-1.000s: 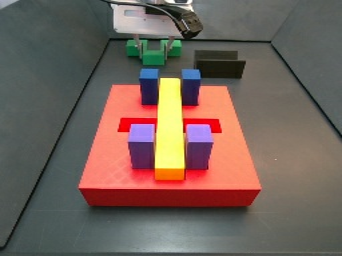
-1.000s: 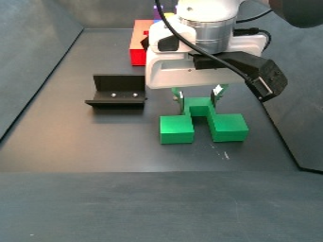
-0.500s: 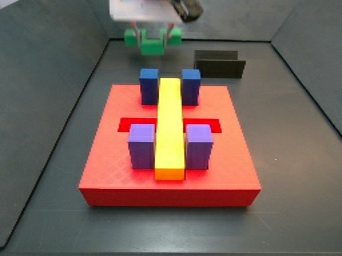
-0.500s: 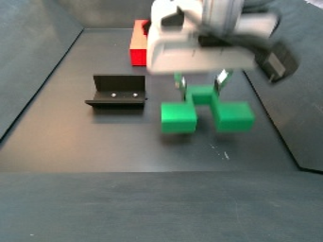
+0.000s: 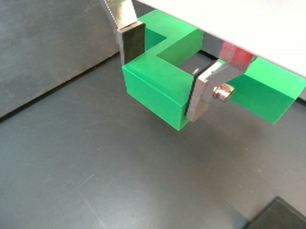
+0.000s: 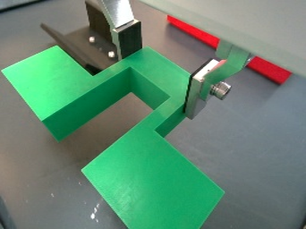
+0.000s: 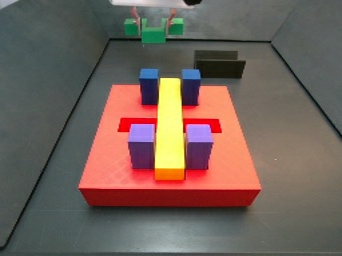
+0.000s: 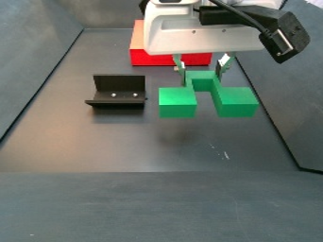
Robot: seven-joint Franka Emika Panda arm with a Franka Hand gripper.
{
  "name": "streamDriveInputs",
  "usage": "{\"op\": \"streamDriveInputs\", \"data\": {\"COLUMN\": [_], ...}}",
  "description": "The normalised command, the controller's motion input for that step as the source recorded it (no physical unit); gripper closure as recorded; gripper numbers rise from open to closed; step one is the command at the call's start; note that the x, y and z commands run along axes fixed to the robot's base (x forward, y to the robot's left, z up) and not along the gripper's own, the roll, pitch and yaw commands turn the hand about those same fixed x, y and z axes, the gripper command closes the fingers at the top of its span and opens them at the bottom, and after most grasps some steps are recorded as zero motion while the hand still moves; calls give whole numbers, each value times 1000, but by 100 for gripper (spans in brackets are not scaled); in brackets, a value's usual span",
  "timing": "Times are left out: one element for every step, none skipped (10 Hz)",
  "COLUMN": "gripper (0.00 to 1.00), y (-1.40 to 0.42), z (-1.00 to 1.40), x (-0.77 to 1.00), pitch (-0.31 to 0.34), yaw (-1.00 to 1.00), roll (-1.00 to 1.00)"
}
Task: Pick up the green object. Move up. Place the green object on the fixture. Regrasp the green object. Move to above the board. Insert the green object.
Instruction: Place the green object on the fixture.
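The green object (image 8: 178, 101) is a bright green U-shaped piece hanging off the floor, with its shadow below it. My gripper (image 8: 202, 70) is shut on its middle bridge from above. In both wrist views the silver fingers (image 5: 205, 90) (image 6: 202, 86) press on either side of the green object (image 5: 157, 79) (image 6: 134, 79). In a side view the green object (image 7: 155, 33) hangs at the far end under the gripper (image 7: 155, 17). The black fixture (image 8: 116, 93) (image 7: 221, 64) stands on the floor beside it. The red board (image 7: 118, 172) (image 8: 140, 47) carries blue and purple blocks and a yellow bar (image 7: 170, 128).
Dark walls enclose the floor on all sides. The fixture's raised back (image 6: 70, 45) and a strip of the board (image 6: 269, 66) show behind the held piece in a wrist view.
The gripper has risen from the floor with the green object in it. The piece now hangs higher; fixture and board are unmoved.
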Motion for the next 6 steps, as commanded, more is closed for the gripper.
{"op": "streamDriveInputs", "data": {"gripper": [100,100,100,100,100,100], "y": [60,51,14,3,0,0], "z": [366,491,520,491,440,340], "x": [20,43,49,46,31,23], "pitch": [-149,-97,-83,-97,-131,-160], "yaw": [-117,-131,-137,-149,-163,-203], "roll": [-943,-851,-783,-797,-806,-754]}}
